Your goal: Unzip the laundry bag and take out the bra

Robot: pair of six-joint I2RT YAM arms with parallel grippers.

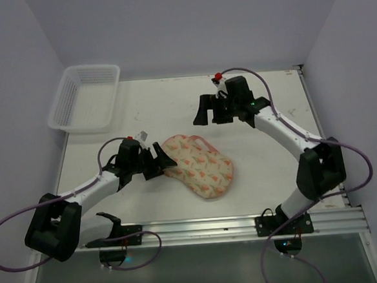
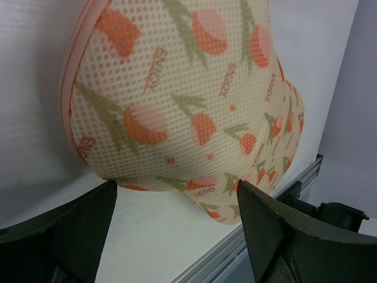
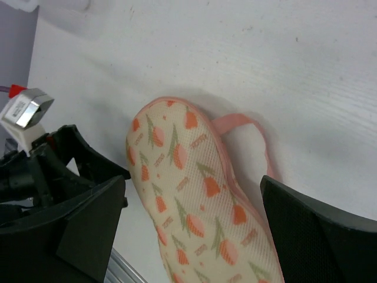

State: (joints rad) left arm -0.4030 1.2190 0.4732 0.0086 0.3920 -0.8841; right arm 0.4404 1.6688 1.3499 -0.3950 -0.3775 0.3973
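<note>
Currently: oval cream-peach mesh laundry bag w/ orange-pink tulip print and pink trim, flat on white bench, roughly mid-bench. Lies w/ long axis diagonal in top view, far-left end to near-right end. Looks closed; no zip pull made out in any view. No sign of salmon-pink bra, presumably inside, can't confirm.

Black two-finger left gripper: spread wide, holding nothing, right at bag's far-left end. Via L wrist cam: rounded end of bag just ahead of and between the fingertips; can't tell if touching.

Black right gripper: also spread and empty, apart from bag, further back on bench. Looks down on bag from above, w/ thin pink fabric loop at that same far end, on R arm's side.

Judgement: L arm clearly nearer and lined up w/ bag's length, so prob. the one to pin or pinch that end. Needs a drop nearer and slightly left from R arm to reach loop area. Zip pull to be found first; likely near loop, not sure.
</note>
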